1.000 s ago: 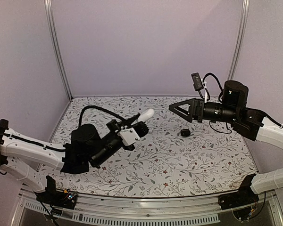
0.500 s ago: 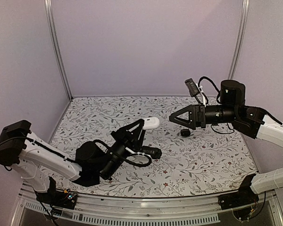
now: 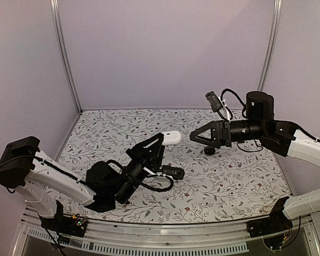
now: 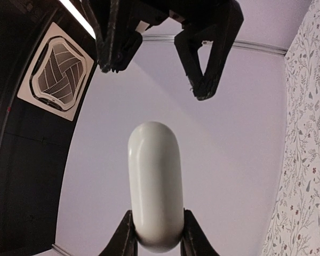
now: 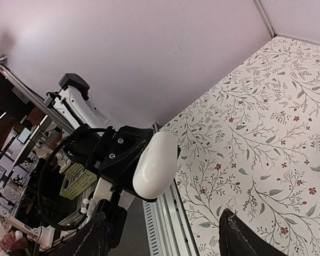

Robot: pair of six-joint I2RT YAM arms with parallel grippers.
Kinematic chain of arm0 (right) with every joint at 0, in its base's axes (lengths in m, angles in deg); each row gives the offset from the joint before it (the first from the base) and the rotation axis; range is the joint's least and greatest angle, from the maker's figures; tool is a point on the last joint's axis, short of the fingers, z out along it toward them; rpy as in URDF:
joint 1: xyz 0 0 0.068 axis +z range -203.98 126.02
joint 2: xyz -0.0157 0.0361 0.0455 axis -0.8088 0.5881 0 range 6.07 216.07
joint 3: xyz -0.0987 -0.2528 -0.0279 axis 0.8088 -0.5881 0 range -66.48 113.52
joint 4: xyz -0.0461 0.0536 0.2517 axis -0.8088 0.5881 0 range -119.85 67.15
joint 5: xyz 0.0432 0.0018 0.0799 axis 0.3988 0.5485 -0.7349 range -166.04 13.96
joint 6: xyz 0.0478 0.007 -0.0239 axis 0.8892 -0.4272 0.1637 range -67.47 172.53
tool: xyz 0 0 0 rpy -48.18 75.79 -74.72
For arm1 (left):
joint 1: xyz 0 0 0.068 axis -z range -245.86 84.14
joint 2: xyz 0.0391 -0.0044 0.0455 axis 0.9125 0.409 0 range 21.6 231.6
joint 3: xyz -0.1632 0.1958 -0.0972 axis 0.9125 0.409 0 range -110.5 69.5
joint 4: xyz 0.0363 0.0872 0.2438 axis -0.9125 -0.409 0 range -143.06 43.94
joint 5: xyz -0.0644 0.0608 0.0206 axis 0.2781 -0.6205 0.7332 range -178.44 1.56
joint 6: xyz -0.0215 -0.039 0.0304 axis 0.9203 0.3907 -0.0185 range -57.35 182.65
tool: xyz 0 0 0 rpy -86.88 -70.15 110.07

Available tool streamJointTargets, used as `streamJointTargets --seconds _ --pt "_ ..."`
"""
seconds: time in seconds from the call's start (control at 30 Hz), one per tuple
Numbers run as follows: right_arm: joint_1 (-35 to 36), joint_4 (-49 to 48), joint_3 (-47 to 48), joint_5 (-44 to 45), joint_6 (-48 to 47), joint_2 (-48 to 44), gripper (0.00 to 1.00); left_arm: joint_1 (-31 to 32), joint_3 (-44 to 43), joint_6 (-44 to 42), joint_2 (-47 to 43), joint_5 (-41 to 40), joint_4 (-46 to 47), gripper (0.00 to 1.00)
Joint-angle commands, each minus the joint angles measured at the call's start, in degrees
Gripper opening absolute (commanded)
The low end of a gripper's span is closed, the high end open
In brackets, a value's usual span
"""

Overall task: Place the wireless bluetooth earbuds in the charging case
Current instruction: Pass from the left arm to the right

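Setting: floral-patterned table cloth (image 3: 240, 181) inside a booth with pale lilac walls (image 3: 165, 53) and aluminium corner posts (image 3: 64, 53).
Left arm: reaches from the near left corner toward the middle of the table, wrist tilted upward.
Left gripper (image 3: 164, 140): its fingers (image 4: 125, 237) are clamped on the near end of the white oval charging case (image 3: 172, 138), one finger on each side.
Charging case: lifted clear of the cloth above the middle of the table, closed as far as can be seen, with its free rounded end pointing right and far, toward the other arm. From the left wrist it rises straight out of the fingers (image 4: 156, 184). From the right wrist it shows as a white pebble (image 5: 156, 164) against the black left gripper.
Right arm: comes in from the right side, forearm about level, also raised off the table.
Right gripper (image 3: 193, 136): fingers apart with nothing between them. The tips face the case's free end, near it but not touching. The left wrist view shows the two fingers spread beyond the case (image 4: 154, 80).
Small dark roundish object (image 3: 209, 151): lies on the cloth just under the right gripper, right of centre. It is too small to tell whether it is an earbud.
Earbuds: cannot be made out with certainty in any view.
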Motion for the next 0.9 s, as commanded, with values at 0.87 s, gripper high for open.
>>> streamJointTargets --seconds 0.87 --pt "-0.1 6.9 9.2 0.2 -25.2 -4.1 0.64 -10.2 -16.0 91.1 -30.1 52.8 -69.2 0.0"
